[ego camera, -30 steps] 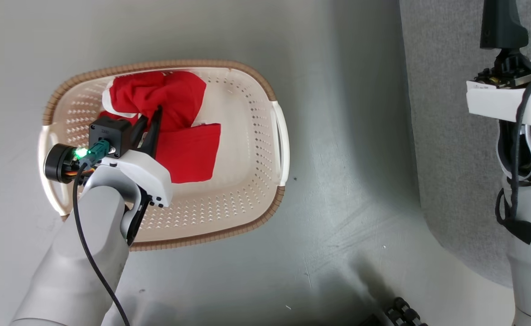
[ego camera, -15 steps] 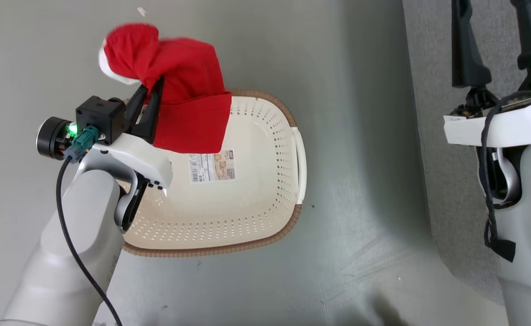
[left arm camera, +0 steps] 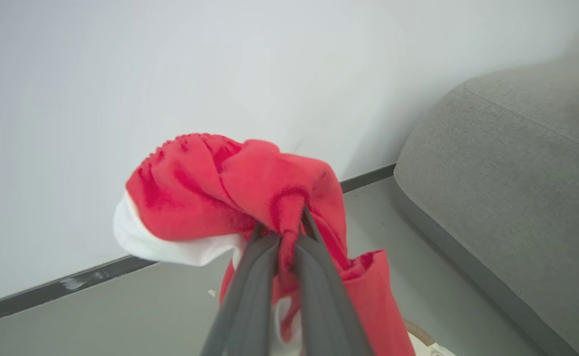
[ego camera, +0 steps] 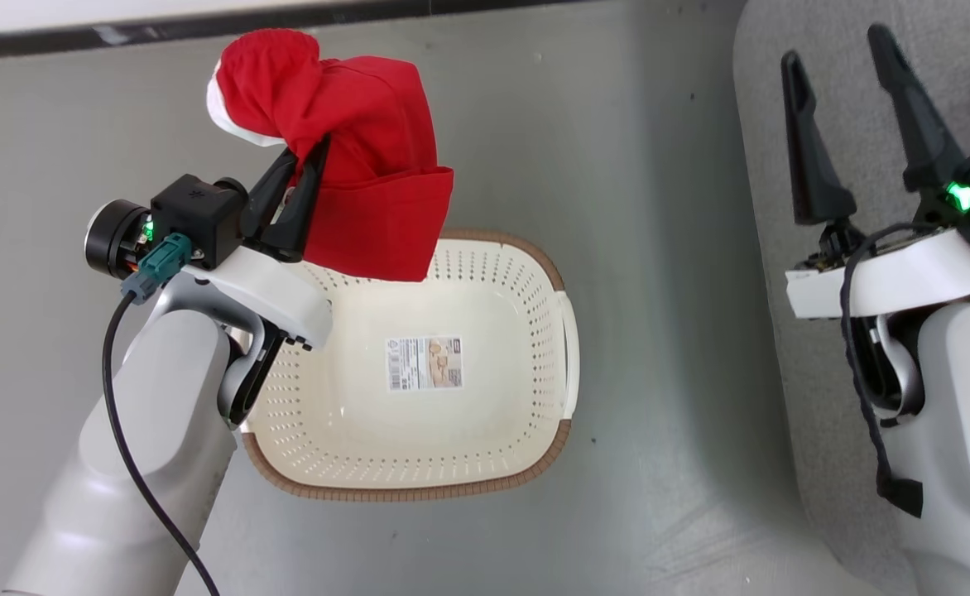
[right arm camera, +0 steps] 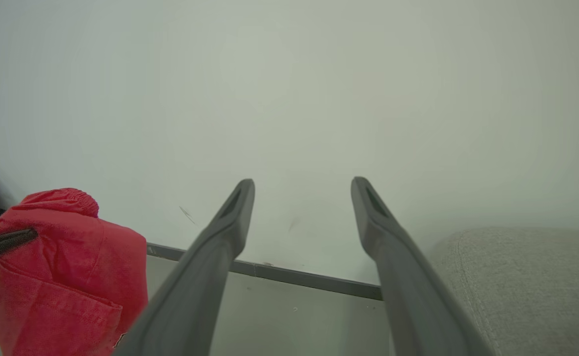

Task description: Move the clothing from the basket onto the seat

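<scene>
**Item 1. Left pincer** (ego camera: 307,153): clamped together on a small pinched fold of the clothing (ego camera: 352,124). You hold it raised above the basket's far rim, at 11 o'clock from the basket's middle in your head view.

**Item 2. Clothing:** a red bundle with a white panel, hanging from that single fold, its lower flap drooping toward the basket (ego camera: 406,494). Whether you carry one piece or two cannot be told.

**Item 3. Basket:** stands on the grey floor (ego camera: 634,182), its bottom bare down to the label sticker (ego camera: 424,362).

**Item 4. Seat** (ego camera: 853,108): grey sofa at 3 o'clock from the basket, well apart from the bundle, with a strip of floor between.

**Item 5. Right pincer** (ego camera: 833,45): fingers spread wide apart, holding nothing, poised over the seat's near edge.

**Hazards, as judged:**
- The grip is narrow. A quick swing toward 3 o'clock could shake the fold loose and drop the fabric on the floor, short of the seat.
- The drooping flap could catch the basket rim if you travel low.
- Your right pincer stands in the path, so the arms could meet.
</scene>
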You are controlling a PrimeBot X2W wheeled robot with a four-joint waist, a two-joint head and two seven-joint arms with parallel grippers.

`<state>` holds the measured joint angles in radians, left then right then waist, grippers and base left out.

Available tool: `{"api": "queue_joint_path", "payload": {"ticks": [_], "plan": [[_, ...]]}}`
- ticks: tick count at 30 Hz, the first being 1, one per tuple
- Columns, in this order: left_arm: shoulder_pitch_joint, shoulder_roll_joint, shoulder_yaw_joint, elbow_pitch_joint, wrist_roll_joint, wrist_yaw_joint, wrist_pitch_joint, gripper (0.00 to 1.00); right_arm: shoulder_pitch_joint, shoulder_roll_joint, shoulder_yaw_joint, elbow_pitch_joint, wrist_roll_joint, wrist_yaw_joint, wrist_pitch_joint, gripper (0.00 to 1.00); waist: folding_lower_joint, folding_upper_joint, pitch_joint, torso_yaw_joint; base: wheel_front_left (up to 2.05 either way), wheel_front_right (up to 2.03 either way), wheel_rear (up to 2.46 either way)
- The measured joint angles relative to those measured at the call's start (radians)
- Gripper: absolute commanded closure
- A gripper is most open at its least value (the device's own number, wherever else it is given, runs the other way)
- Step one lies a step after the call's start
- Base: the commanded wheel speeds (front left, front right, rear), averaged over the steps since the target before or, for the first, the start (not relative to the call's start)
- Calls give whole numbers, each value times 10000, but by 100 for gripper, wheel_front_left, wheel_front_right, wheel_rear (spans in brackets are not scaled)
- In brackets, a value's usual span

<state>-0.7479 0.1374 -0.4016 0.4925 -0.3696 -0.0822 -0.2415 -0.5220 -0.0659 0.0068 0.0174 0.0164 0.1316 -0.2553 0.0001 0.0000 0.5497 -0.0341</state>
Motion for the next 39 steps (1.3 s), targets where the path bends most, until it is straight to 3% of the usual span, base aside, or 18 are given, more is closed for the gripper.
{"api": "queue_joint_path", "payload": {"ticks": [25, 39], "plan": [[717, -8, -690, -1118, -763, -276, 1434, 100, 2033, -165, 826, 1012, 44, -2, 0, 0, 0, 0, -2892, 426, 0, 0, 0], [1532, -58, -1444, -2171, -1078, -362, 2151, 100, 2319, -1331, 2395, 1638, 1572, 0, 0, 0, 0, 0, -4222, 593, 0, 0, 0]]}}
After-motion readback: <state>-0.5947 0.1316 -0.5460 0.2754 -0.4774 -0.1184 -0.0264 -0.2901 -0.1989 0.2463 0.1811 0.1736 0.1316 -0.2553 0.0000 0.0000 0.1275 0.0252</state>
